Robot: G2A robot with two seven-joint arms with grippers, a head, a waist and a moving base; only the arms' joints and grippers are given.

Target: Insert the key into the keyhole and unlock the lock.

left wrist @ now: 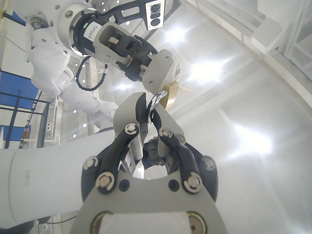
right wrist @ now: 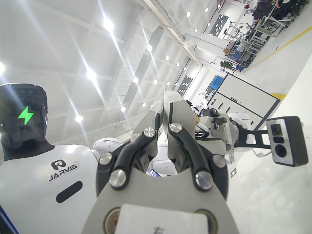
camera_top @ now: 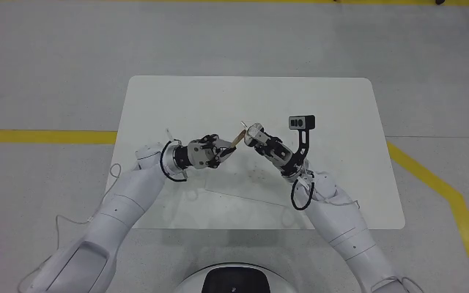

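Left gripper (left wrist: 150, 105): closed on the steel shackle (left wrist: 158, 97) of the brass padlock (left wrist: 171, 93), which is held above the table (camera_top: 183, 102). The lock body projects beyond the fingertips, its long axis slanting towards the right gripper (right wrist: 162, 109) just beside it. That gripper's fingers are drawn together; a key between them cannot be confirmed. Keyhole face not discernible. Judgement: the insertion depends on lining up with that axis.

Lock (left wrist: 171, 96) partly hidden behind right claw (left wrist: 168, 74), key hidden between its fingers (right wrist: 179, 113)
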